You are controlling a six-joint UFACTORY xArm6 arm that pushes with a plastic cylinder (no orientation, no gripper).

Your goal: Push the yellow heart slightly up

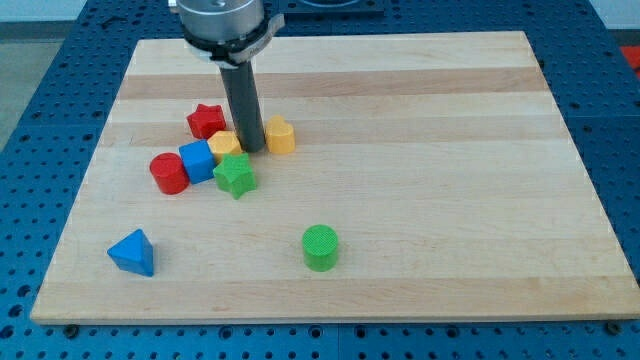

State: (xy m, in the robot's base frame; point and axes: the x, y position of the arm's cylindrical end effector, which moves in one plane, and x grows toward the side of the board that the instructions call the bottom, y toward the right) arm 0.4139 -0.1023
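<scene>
Blue triangle [133, 251] hugs bottom-left edge; board's [450, 150] right lies open.

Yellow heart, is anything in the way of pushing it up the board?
No. The red star sits just above and left of the yellow heart, well out of its way. My tip stands right beside the heart on the view's left, nothing between them.
</scene>
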